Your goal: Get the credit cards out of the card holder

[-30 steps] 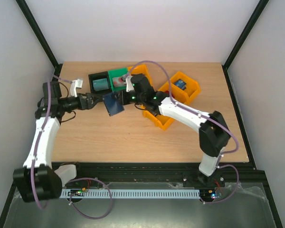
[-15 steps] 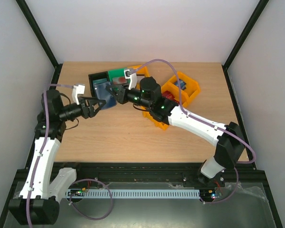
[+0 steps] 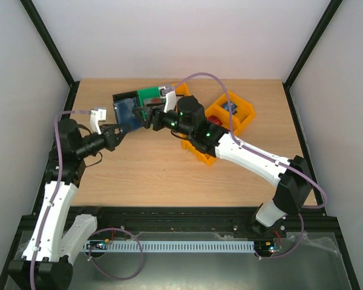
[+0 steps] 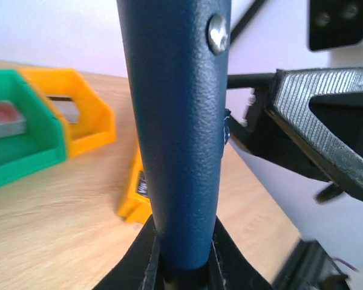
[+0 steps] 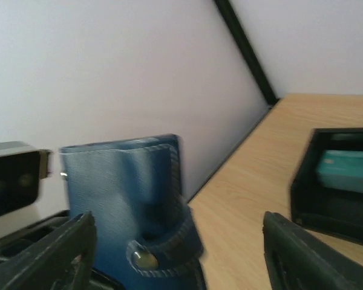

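Observation:
The card holder [image 3: 126, 112] is a dark navy folding wallet with a snap tab, held upright above the table's back left. My left gripper [image 3: 120, 133] is shut on its lower edge; in the left wrist view the card holder [image 4: 178, 121] rises straight out of the left gripper [image 4: 183, 244]. My right gripper [image 3: 144, 116] stands open just to the right of it. In the right wrist view the card holder [image 5: 127, 199] sits between the spread fingers of the right gripper [image 5: 175, 254] and touches neither. A teal box-like pack [image 5: 345, 172] lies in a black bin [image 5: 302, 193].
A green bin [image 3: 150, 96] stands behind the wallet; in the left wrist view the green bin [image 4: 24, 151] has a flat grey-red item in it. Orange bins [image 3: 233, 112] sit at the back right under the right arm. Bare wood lies toward the front.
My right gripper has opened and let go of the card holder. My left gripper has shut on its lower edge. The holder now stands more upright over the black bin.

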You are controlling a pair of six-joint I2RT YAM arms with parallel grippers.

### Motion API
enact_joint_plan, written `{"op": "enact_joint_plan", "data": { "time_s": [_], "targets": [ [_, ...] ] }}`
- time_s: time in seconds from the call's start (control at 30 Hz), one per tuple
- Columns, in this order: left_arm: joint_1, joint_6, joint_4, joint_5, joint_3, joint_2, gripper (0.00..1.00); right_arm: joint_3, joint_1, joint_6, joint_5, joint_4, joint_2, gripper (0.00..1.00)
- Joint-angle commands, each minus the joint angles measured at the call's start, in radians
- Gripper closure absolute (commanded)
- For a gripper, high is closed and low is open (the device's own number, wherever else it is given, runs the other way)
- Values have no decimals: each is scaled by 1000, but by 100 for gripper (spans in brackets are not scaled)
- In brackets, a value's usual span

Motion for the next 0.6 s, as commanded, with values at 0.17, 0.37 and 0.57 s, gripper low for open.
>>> {"op": "enact_joint_plan", "data": {
  "time_s": [0.17, 0.37, 0.57],
  "targets": [
    [4, 156, -109, -311, 20, -65, 98, 113, 53, -310, 252, -295, -23, 33],
    [-2, 133, -102, -282, 10, -69, 98, 190, 131, -402, 238, -293, 42, 49],
    [-5, 129, -92, -254, 10, -69, 98, 274, 134, -370, 194, -307, 129, 65]
  ]
}}
